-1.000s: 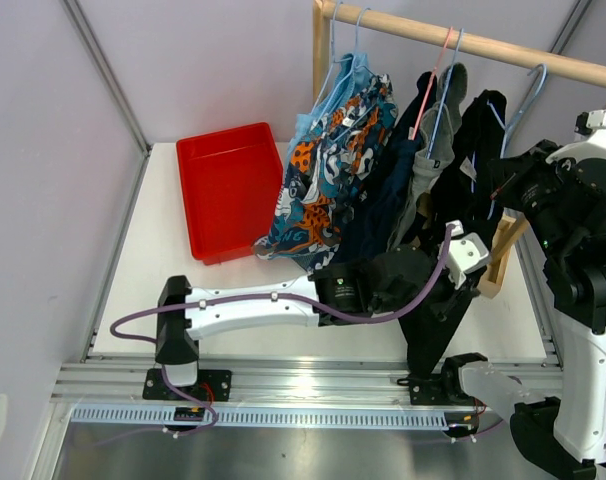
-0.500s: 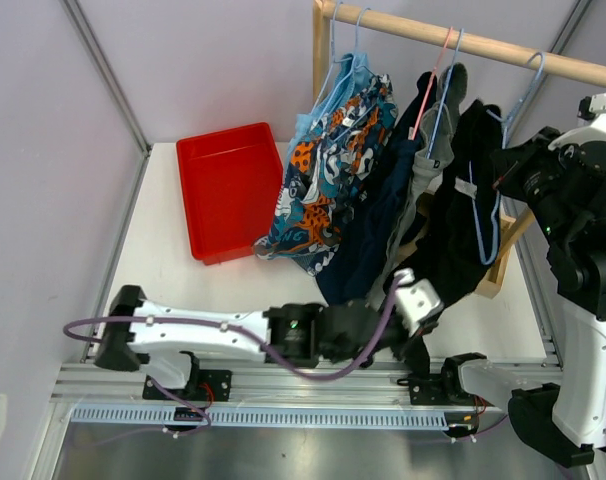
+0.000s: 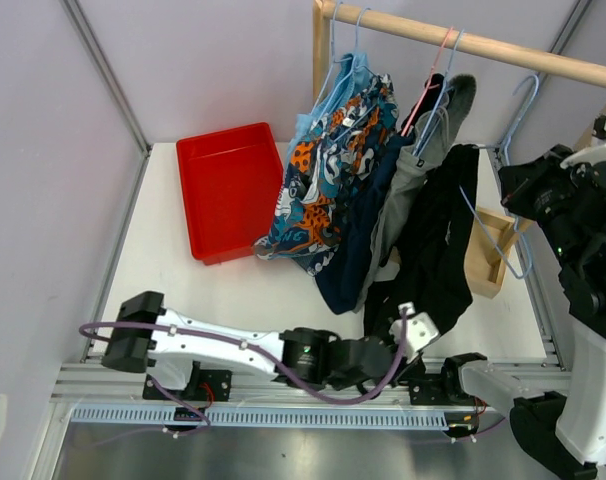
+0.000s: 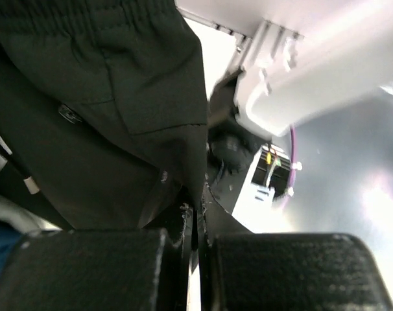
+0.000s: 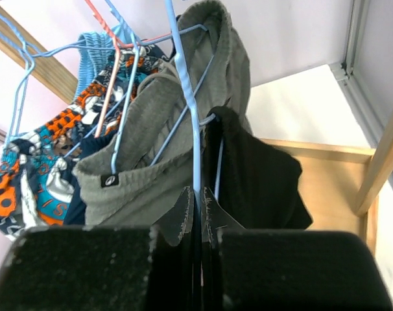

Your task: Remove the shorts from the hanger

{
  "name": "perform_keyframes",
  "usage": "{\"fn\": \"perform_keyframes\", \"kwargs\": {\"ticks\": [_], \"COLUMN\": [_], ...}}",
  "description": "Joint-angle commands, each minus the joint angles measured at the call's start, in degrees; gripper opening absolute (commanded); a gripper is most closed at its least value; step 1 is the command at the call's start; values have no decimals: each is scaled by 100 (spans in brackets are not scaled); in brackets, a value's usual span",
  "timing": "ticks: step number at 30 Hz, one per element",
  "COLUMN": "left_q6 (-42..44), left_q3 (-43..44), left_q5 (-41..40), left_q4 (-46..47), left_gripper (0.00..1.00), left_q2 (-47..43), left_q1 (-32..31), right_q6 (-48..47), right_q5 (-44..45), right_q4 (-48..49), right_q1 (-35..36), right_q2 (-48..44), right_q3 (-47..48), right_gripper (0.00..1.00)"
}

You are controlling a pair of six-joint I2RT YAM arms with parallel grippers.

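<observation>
Over white table (image 3: 153,260), below wooden rail (image 3: 503,50): dragged black shorts (image 3: 433,230) down toward near edge, with left gripper (image 4: 195,223) pinched tight on hem. Clamped hanger (image 5: 187,97) wire in right gripper (image 5: 198,217), tugged rightward. Now stretched between both, likely close to slipping free.

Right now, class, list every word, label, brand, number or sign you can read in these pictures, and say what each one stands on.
No text can be read in any view.
Grey shorts: small black tag with a pale mark, too small to read.
Black shorts: small dark patch, too blurred to read.
</observation>
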Motion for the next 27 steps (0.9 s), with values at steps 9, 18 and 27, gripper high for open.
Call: {"fn": "perform_keyframes", "kwargs": {"ticks": [9,18,27], "left_q6": [-199,-400,-1819], "left_q3": [4032,2545,1969], "left_q5": [1035,694,-1439], "left_q4": [-1891,-2112,-5136], "left_gripper": [0,0,0], "left_q2": [2184,976,-863], "left_q1": [2147,1543,-681], "right_q6": [425,-76,-322], "right_q5": [-13,611,1113], "right_q4": [-660,-99,719], "right_q1": [-17,0,-236], "right_q2": [-176,545,1458], "right_q3": [1398,1718,2078], "right_gripper": [0,0,0]}}
